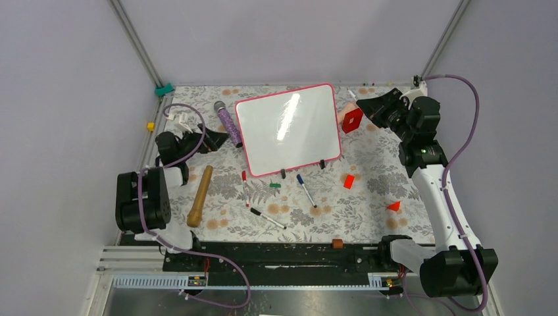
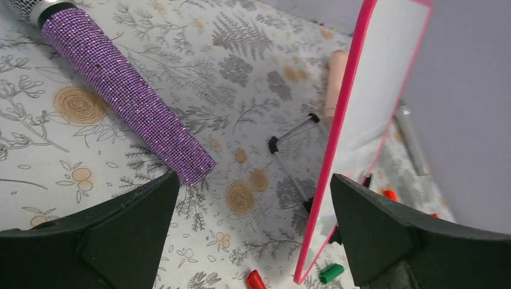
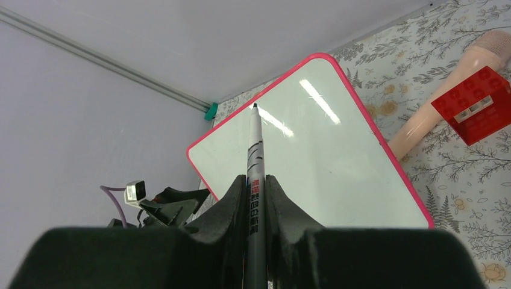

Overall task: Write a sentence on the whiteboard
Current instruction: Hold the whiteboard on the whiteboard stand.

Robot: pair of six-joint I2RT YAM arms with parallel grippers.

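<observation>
While blank, whiteboard [image 1: 287, 130] beside microphone [image 1: 228, 123]

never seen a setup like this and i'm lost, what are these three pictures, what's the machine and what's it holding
The machine is two robot arms bolted to the near edge of a table with a floral cloth. One picture looks down from above; the other two come from a camera on each wrist, so the dark shapes at their bottom edges are the arm's own fingers.

In the middle stands a large glossy white board with a pink-red frame, still blank. Around it lie a glittery purple microphone, a wooden pin, a red block and loose markers with caps.

The right gripper is shut on a thin marker pen, tip aimed towards the board but not touching it. The left gripper is open and holds nothing, near the board's edge.
</observation>
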